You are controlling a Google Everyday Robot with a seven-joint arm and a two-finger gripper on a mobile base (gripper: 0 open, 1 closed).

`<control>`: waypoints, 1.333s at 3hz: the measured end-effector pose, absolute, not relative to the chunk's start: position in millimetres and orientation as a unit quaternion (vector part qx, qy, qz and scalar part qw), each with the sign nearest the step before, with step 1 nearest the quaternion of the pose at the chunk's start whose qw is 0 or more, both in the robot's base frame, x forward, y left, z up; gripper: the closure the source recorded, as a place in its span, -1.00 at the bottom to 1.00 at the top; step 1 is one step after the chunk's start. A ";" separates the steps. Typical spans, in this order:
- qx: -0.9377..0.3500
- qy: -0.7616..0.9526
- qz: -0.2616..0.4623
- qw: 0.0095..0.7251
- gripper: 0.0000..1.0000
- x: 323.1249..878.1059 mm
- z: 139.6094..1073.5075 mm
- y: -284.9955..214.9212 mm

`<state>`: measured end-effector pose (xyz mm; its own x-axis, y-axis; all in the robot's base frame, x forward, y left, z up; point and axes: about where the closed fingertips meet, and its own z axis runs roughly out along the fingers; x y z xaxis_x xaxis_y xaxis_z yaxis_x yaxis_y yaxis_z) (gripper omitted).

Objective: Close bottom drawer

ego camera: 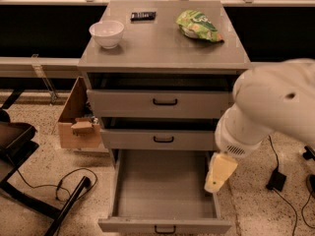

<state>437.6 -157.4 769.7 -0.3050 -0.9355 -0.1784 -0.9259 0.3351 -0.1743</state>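
Observation:
The bottom drawer (165, 225) of the grey cabinet is pulled far out. Its deep grey tray (160, 181) is empty, and its front with the small black handle sits at the lower edge of the view. The two upper drawers (165, 102) stand slightly ajar. My white arm (275, 102) comes in from the right. My cream-coloured gripper (214, 182) hangs down over the right wall of the open bottom drawer, behind its front, and holds nothing that I can see.
On the cabinet top lie a white bowl (106, 33), a green snack bag (198, 25) and a small black object (142, 15). A cardboard box (76, 117) and a black cable (69, 181) are left of the cabinet. A power adapter (276, 180) lies on the floor at right.

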 end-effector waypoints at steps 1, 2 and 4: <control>-0.561 0.817 -0.009 0.131 -1.00 438.2 713.1 -145.5; -0.546 0.827 0.004 0.134 -1.00 435.6 670.3 -137.0; -0.549 0.830 0.017 0.102 -1.00 428.6 631.0 -123.0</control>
<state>428.6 -123.0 631.0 -0.3774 -0.9069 -0.1875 -0.9138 0.3975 -0.0831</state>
